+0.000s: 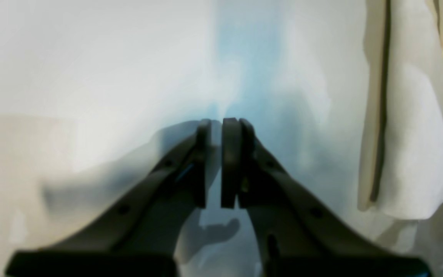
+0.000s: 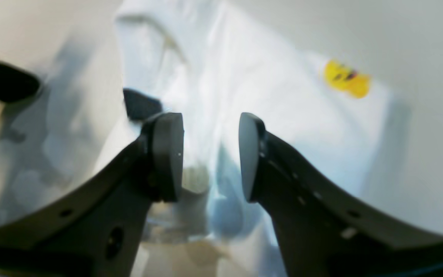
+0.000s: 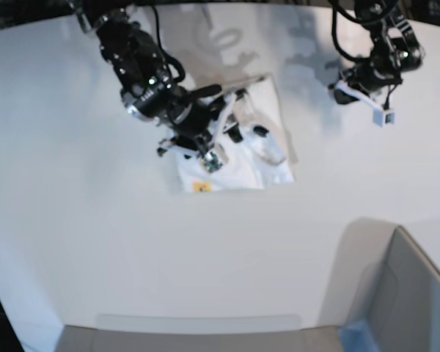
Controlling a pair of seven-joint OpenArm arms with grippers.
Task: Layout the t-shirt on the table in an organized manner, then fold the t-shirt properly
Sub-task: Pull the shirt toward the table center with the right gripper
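Base view, left to right: the right gripper (image 3: 224, 136) is hovering well above the shirt (image 3: 268, 172), which is lying partly folded, a compact rectangle mid-table (image 3: 73, 220), toward the far edge. Far right, the left gripper (image 3: 345, 92) is hanging above bare table, well apart from the shirt. A grey box (image 3: 411, 293) is sitting at the near right corner.

Fingers: the right gripper (image 2: 210, 154) is standing with jaws apart, nothing between them, cloth below. The left gripper (image 1: 221, 161) is showing jaws almost together with only a thin slit; nothing is pinched that I can make out.

Step in hand, as I'm judging it: the right arm is lining up on a shirt edge for the next fold. To do it well, come down onto one layer edge only, close fully before lifting, and carry the fold across flat so the stack isn't dragged. The left arm could be pinning the opposite side.

View differences: the right wrist is showing the yellow print (image 2: 346, 79) and wrinkles, tiny in base. The left wrist is showing an edge (image 1: 406, 115) of the shirt lying on the table at its right, blurred; base is showing that too. Only base is showing both arms and the shirt's outline.
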